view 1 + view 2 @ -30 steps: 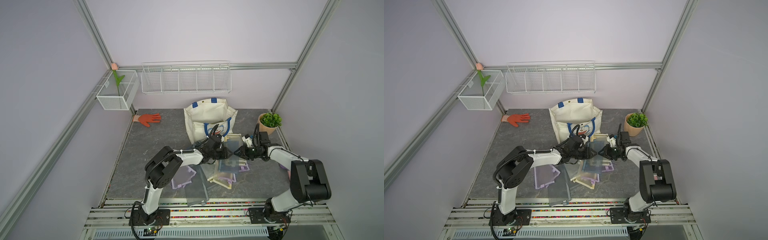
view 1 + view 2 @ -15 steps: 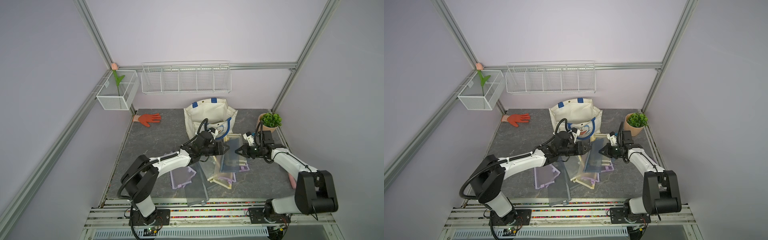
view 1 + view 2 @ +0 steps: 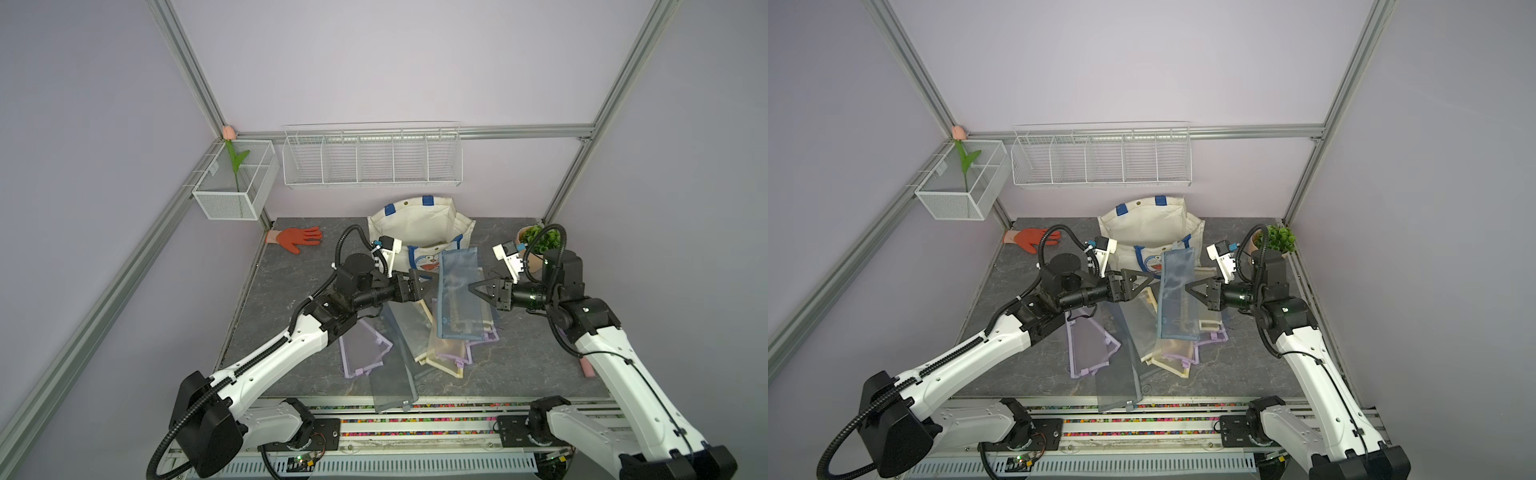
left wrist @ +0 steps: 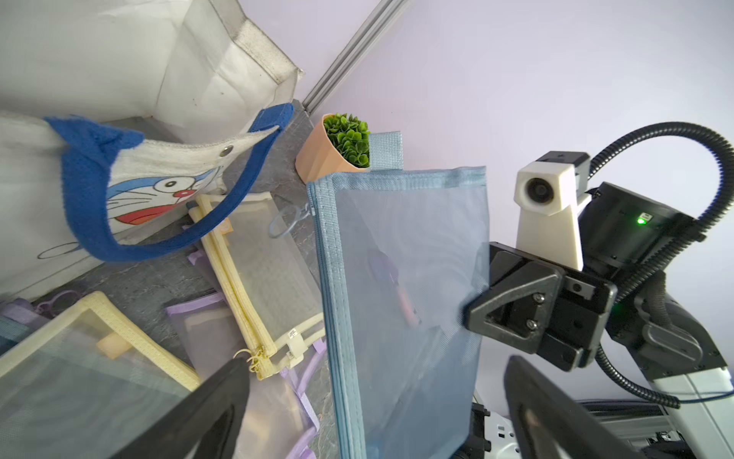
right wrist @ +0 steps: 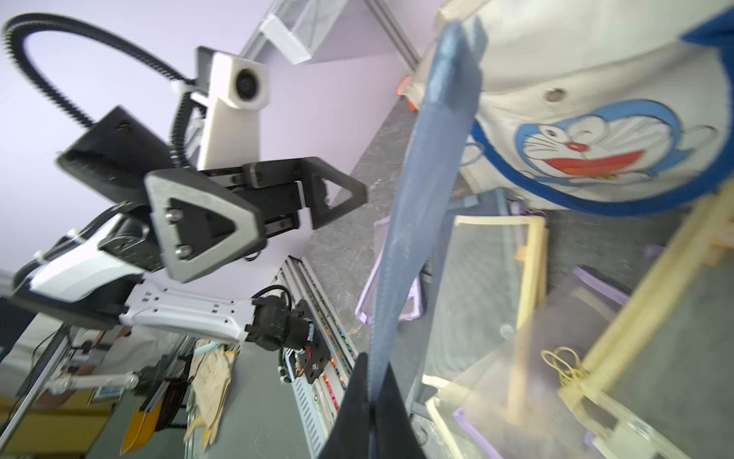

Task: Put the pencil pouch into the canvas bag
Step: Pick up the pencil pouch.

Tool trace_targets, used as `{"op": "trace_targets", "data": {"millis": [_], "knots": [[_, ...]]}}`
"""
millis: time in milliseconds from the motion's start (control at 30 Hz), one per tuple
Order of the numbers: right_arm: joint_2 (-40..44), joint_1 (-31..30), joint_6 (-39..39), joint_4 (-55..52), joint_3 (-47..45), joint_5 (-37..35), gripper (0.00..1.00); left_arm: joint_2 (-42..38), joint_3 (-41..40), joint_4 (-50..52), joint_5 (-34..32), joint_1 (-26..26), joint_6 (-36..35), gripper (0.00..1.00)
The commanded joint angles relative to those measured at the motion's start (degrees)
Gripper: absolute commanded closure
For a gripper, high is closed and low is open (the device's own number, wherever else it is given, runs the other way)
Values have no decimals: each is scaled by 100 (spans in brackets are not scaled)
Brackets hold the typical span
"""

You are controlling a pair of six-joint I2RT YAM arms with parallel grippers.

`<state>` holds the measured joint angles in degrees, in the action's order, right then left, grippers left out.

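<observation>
Nearest, a heap of mesh pouches (image 3: 444, 353) lies on the grey table (image 3: 291, 291); above it the blue pencil pouch (image 3: 457, 270) hangs upright, pinched at one edge by the fully closed right gripper (image 3: 471, 288), with the left gripper (image 3: 432, 283) spread wide beside the opposite edge, gripping nothing; behind stands the canvas bag (image 3: 419, 228), mouth open.

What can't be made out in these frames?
- canvas bag bottom: both top views, behind its front wall.
- blue pouch contents: left wrist view, mesh obscures them.
- pink object: a top view, partly behind right arm, too small.
- pouch pile: top views, lower pouches overlapped.
</observation>
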<state>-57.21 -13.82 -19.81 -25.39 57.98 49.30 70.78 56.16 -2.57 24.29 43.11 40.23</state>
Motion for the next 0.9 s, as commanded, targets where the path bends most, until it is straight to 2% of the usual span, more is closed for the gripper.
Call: {"op": "trace_targets", "data": {"millis": [0, 133, 233, 333, 433, 667, 733, 800, 867], "knots": [[3, -181, -318, 598, 213, 429, 93, 21, -179, -588, 385, -15, 120, 0], [-110, -289, -690, 1189, 249, 589, 93, 206, -139, -1207, 594, 82, 274, 4], [-195, -323, -957, 1626, 320, 624, 93, 292, -244, -1707, 585, 101, 501, 15], [-329, -365, -911, 1634, 440, 643, 93, 287, -359, -2230, 558, 101, 712, 32], [-377, -381, -892, 1651, 443, 619, 93, 240, -408, -2514, 579, 101, 794, 53], [-396, -389, -688, 1261, 532, 388, 91, -136, -366, -1969, 179, 67, 394, 100], [-427, -386, -551, 930, 631, 193, 78, -241, -242, -1694, 64, -6, 214, 100], [-464, -393, -382, 558, 745, -37, 57, -364, 63, -1001, -235, -48, -257, 100], [-499, -393, -152, 53, 889, -435, 33, -399, 733, 224, -778, -49, -1127, 100]]}}
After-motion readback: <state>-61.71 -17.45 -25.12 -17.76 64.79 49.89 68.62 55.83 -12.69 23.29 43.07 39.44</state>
